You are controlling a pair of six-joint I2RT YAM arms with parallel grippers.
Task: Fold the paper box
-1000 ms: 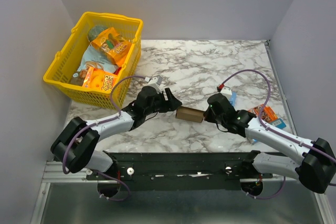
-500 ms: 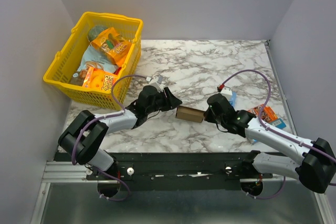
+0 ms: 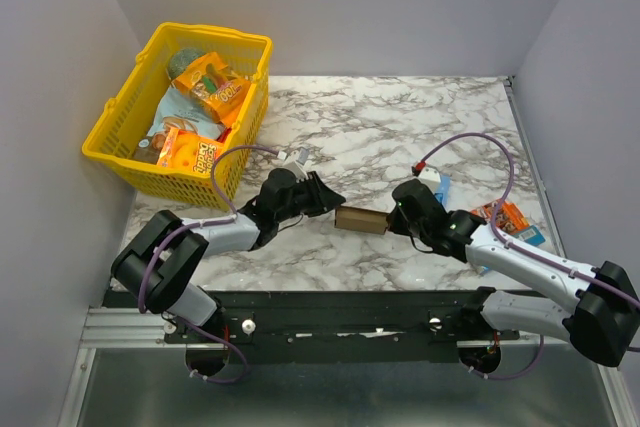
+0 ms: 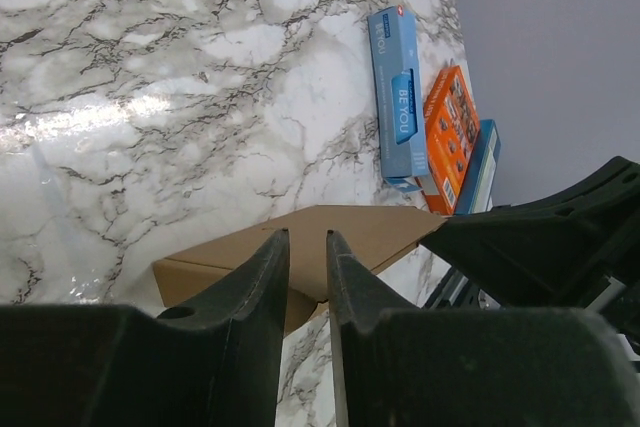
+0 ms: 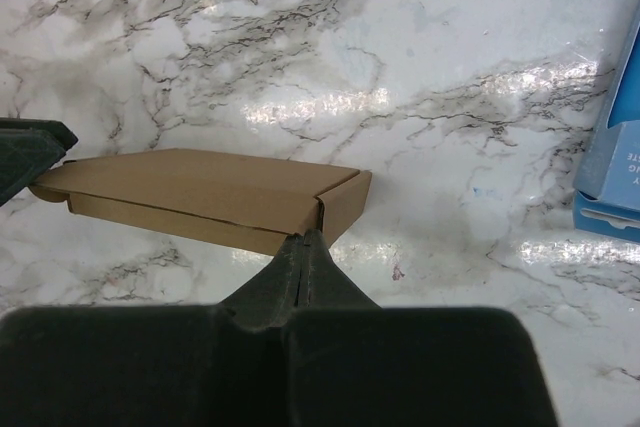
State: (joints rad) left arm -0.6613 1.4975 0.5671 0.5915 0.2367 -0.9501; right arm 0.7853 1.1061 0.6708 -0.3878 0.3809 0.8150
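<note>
The paper box (image 3: 362, 219) is a flat brown rectangular box held up above the marble table between the two arms. My left gripper (image 3: 333, 201) is at its left end; in the left wrist view the left gripper (image 4: 305, 237) shows a narrow gap between its jaws, and the paper box (image 4: 370, 232) shows through the gap beyond the tips. My right gripper (image 3: 397, 215) is at the right end. In the right wrist view the right gripper (image 5: 305, 237) is shut, its tips against the near corner of the paper box (image 5: 200, 182), with its thin cardboard edge pinched between them.
A yellow basket (image 3: 120, 152) of snack packets stands at the back left. A slim blue packet (image 4: 397, 97) and an orange printed packet (image 4: 450, 132) lie on the table to the right of the box, near the right arm.
The left gripper's jaws have narrowed from wide apart to a small gap, and the left arm's elbow has shifted. The box and the right gripper have stayed put.
</note>
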